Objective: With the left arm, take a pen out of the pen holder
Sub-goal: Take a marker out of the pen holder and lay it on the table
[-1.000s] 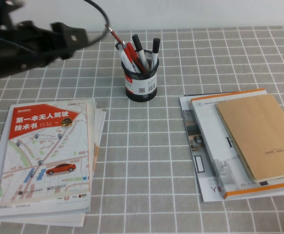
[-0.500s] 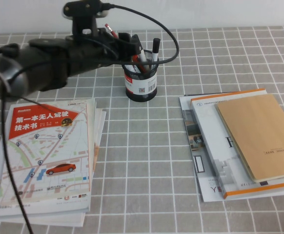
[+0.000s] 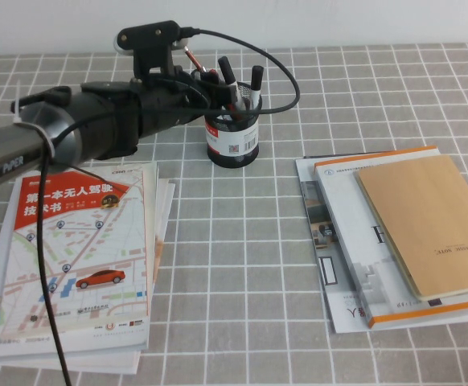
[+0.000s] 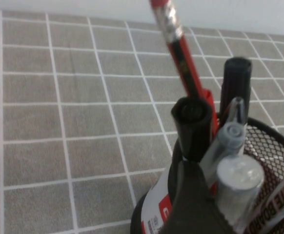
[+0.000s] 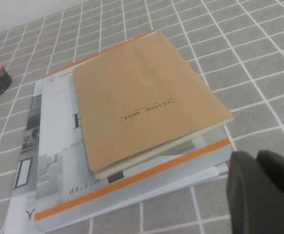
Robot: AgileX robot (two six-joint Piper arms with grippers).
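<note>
Gaping above the pen holder (image 3: 232, 138), upper centre, the left gripper (image 3: 218, 84) should pinch a likely light, stiff, slick pen (image 3: 256, 79) high; right gripper (image 5: 261, 192) sits closed beside books (image 5: 142, 107).

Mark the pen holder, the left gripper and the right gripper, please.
pen holder (image 3: 232, 146): high view, on its labelled front wall.
left gripper (image 3: 218, 90): high view, its open tip, at the pen holder's mouth.
right gripper (image 5: 260, 190): right wrist view, its dark front end, beside the tan notebook (image 5: 142, 97).
</note>
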